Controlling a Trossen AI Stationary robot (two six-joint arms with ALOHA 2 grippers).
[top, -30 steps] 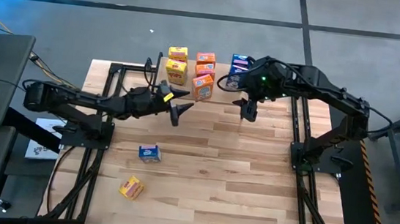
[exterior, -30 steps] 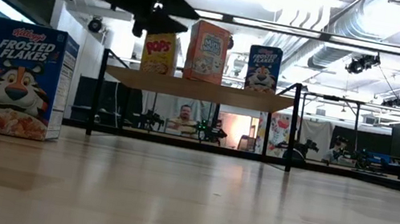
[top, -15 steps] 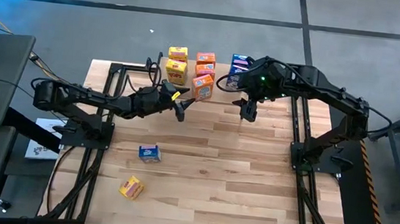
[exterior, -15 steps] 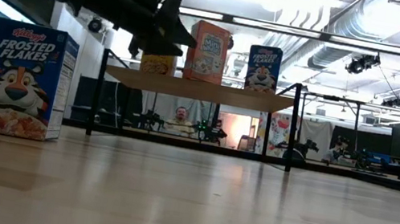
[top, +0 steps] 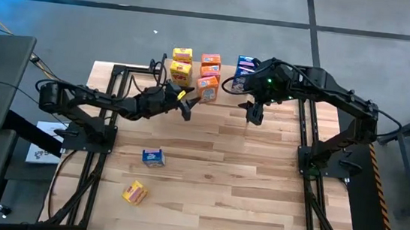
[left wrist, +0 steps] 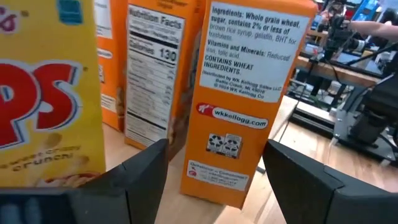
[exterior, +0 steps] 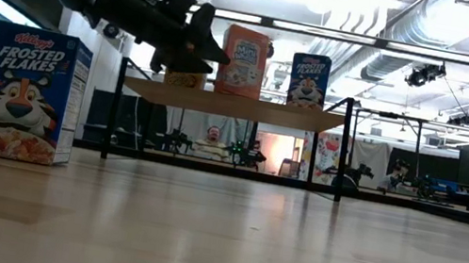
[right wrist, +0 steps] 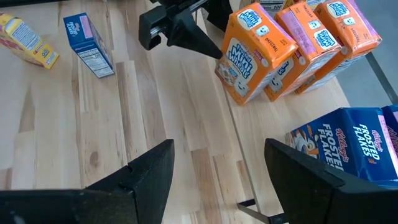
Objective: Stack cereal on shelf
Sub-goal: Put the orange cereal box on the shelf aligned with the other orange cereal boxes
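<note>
Several small cereal boxes stand upright on the shelf [exterior: 234, 105] at the table's far side: yellow [top: 180, 73], orange [top: 207, 88] and blue [top: 244, 67]. My left gripper [top: 184, 104] is open and nearly level just in front of the nearest orange box [left wrist: 242, 93]. In its wrist view the fingers frame that box's narrow printed side without touching it, and a yellow box [left wrist: 43, 93] stands beside it. My right gripper [top: 253, 117] hangs open above the table, right of the orange boxes, with nothing between its fingers [right wrist: 211, 180]. A blue box [top: 153, 157] and a yellow box [top: 135, 192] rest on the table.
In the low view the loose blue box [exterior: 26, 95] stands large at the near left. The left arm covers most of the yellow box on the shelf [exterior: 184, 77]. Bare wood lies across the table's middle and right [top: 258, 188]. Black frame rails [top: 307, 140] run along the sides.
My left gripper has moved toward the table's far edge and downward, closing in on the nearest orange box on the shelf and tipping closer to level. Its fingers have kept the same gap. The boxes have not moved.
</note>
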